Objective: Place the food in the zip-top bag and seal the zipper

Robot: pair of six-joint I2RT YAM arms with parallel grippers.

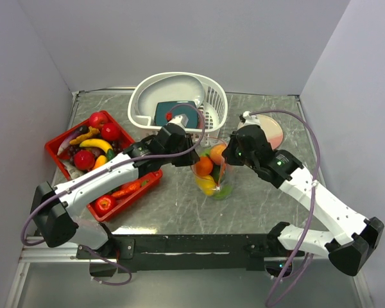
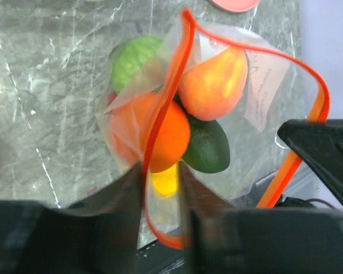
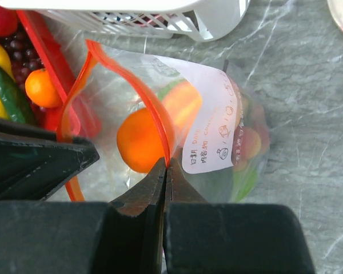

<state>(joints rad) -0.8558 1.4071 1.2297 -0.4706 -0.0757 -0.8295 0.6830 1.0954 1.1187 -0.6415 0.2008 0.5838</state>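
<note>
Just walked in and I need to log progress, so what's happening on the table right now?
Both arms are working at the zip-top bag, which already holds some of the food. The right pincer is pinched shut on the zipper; the left pincer straddles the strip with its jaws slightly apart. The mouth gapes open, so it is not sealed. More lies in the red tray.

High rear view over whole table (image 1: 179, 212), both wrist views close, sharing the zip-top bag (image 2: 263, 80)

I count one zip-top bag (image 1: 213, 173); one red tray (image 1: 50, 146) at its nine o'clock holding four round red fruits (image 1: 83, 159); one white basket (image 1: 141, 96) at twelve; one pink plate (image 1: 274, 133) at two.
</note>
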